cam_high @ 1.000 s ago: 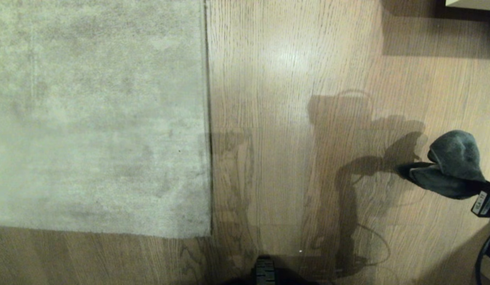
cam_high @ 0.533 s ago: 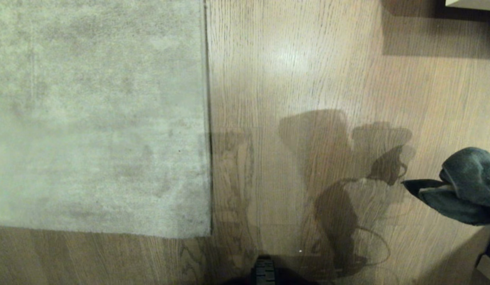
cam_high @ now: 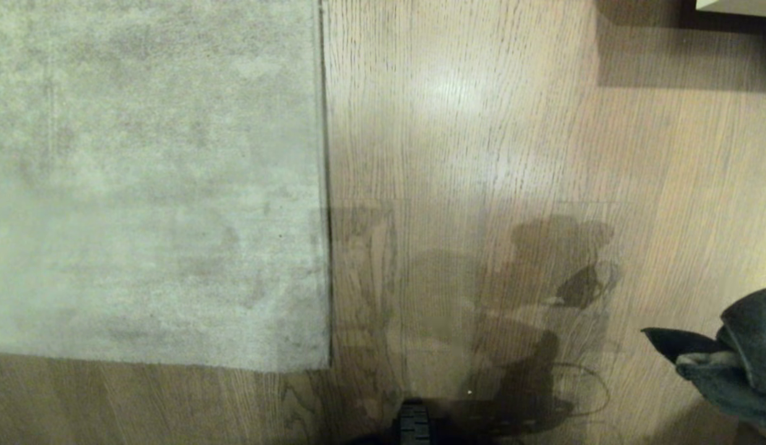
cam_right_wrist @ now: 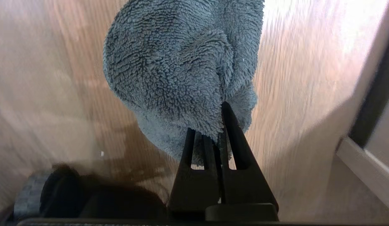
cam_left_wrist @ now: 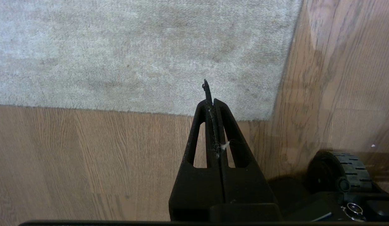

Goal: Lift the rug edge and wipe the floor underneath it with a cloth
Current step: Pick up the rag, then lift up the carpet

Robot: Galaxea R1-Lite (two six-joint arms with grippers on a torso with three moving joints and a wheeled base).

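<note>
The pale grey-beige rug [cam_high: 154, 185] lies flat on the wood-plank floor [cam_high: 457, 154]. Its straight rug edge [cam_high: 324, 185] ends in a square corner [cam_high: 327, 366]. My right gripper [cam_high: 673, 345] hangs low at the right border of the head view, well away from the rug. It is shut on the dark grey-blue fuzzy cloth [cam_high: 741, 358]. In the right wrist view the cloth [cam_right_wrist: 178, 62] bulges out past the shut gripper [cam_right_wrist: 218, 125] above the floor. My left gripper [cam_left_wrist: 211, 102] is shut and empty, held above the floor near the rug corner [cam_left_wrist: 271, 116].
A pale piece of furniture [cam_high: 738, 6] casts a shadow at the far right. Its base edge [cam_right_wrist: 367, 157] runs close beside my right arm. The robot's base wheel [cam_left_wrist: 345, 169] sits by the rug corner. Bare planks stretch between the rug edge and the cloth.
My right gripper has drawn back with the cloth toward the near right, and its shadow has slid along the floor with it. The rug and the left arm have stayed put.
</note>
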